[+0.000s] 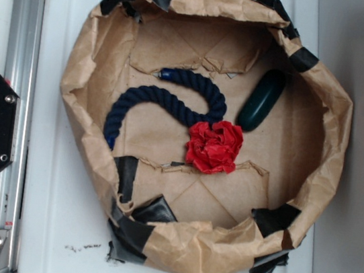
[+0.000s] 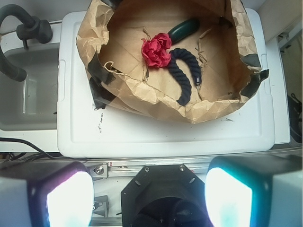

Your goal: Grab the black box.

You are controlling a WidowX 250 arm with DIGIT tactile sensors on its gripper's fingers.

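White surface (image 1: 69,216) carries a crumpled brown paper bin (image 1: 334,137) holding a navy rope (image 1: 167,97), a red paper wad (image 1: 214,146), a dark green oval case (image 1: 261,100) and the black box (image 1: 153,209) at its taped rim, while the gripper (image 2: 149,198) hovers wide apart, well away.

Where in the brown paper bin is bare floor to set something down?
Bare: right of the red paper wad, below the dark green oval case; also between wad and small black box. Crowded: centre, where the dark blue rope meets the wad.
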